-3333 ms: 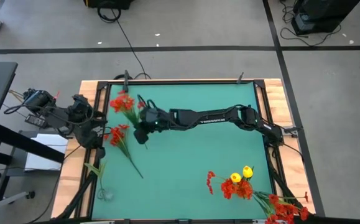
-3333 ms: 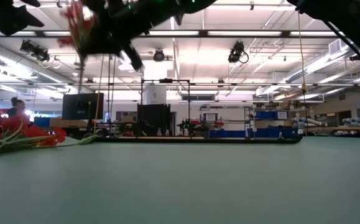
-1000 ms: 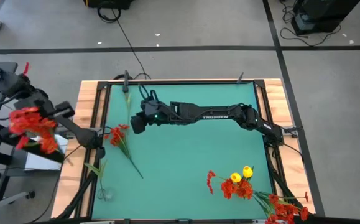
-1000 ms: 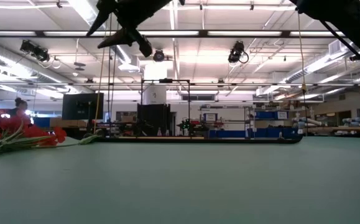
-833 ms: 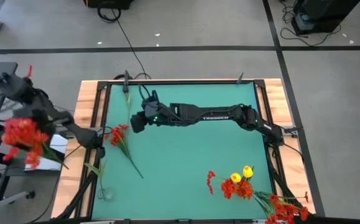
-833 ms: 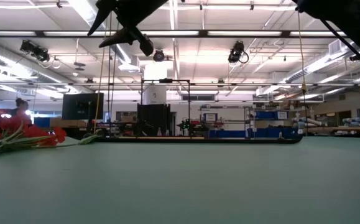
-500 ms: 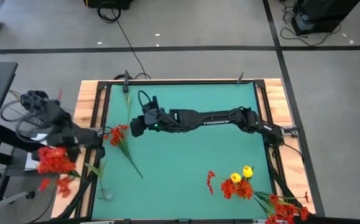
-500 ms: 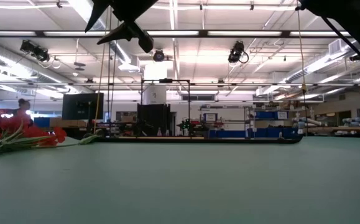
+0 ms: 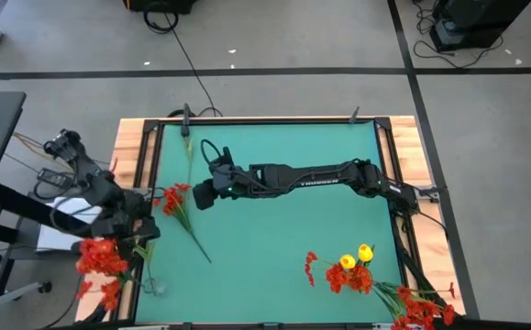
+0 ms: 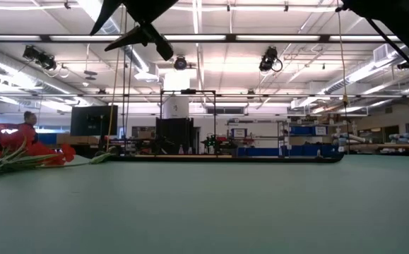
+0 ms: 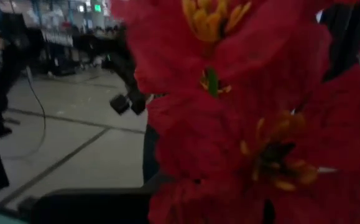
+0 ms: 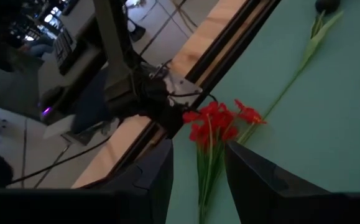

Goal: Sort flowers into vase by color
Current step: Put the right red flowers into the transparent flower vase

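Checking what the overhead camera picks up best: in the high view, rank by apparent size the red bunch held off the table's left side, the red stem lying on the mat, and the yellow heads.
1. Held red bunch, in the left pincer.
2. Red stem on the mat: smaller bloom, though its stalk runs long.
3. Yellow heads, smallest.

The held bunch may sit nearer the camera, so its lead is unsure.

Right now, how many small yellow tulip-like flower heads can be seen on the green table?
2: one yellow head and another just beside it, both among the red blooms near the table's front right corner. Others may be hidden.

Robotics lab or workshop, concrete floor (image 9: 274, 37) with taped lines, ceiling strip lights (image 10: 211, 37), equipment racks (image 10: 183, 127), loose cables (image 9: 187, 60)
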Tool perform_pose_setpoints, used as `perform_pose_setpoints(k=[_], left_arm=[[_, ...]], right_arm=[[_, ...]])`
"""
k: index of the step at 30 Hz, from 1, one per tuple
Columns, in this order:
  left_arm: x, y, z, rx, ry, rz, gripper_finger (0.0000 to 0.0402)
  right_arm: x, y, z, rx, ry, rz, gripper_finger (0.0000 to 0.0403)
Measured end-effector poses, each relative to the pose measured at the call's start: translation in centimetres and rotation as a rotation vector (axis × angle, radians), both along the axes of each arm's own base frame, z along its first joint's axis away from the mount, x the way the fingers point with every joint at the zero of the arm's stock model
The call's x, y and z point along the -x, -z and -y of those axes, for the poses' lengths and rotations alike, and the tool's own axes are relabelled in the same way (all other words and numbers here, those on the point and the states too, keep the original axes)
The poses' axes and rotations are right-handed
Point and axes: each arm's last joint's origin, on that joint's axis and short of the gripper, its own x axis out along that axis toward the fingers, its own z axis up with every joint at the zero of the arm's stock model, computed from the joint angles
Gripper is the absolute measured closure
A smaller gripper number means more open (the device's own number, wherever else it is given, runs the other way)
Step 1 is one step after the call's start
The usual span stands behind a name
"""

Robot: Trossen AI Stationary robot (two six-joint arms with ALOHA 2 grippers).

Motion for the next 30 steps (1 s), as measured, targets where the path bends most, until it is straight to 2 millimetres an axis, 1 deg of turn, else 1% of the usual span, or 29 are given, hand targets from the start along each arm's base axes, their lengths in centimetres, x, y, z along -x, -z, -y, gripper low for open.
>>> perform_pose_setpoints(k=[7,11,20,26,30], left_arm=[[-0.2,2.4,0.6,-0.049,-0.056,-0.046,0.0388],[-0.2,3.1,0.8,-0.067,-0.059,-0.062,0.0388],[0.1,3.9,1.0,-0.129,-0.039,-0.114,0.0388],[0.2,3.9,1.1,-0.134,-0.045,-0.118,0.0387],[0.2,3.9,1.1,-0.130,-0.045,-0.127,0.0368]], right_arm=[[0.0,0.0,-0.2,-0.033,-0.026,0.004,0.0251],[0.0,0.0,-0.5,-0.043,-0.035,0.006,0.0251],[0.0,0.0,-1.2,-0.061,-0.047,0.010,0.0251],[0.0,0.0,-1.3,-0.072,-0.049,0.014,0.0251],[0.0,0.0,-1.5,-0.075,-0.055,0.014,0.0251]])
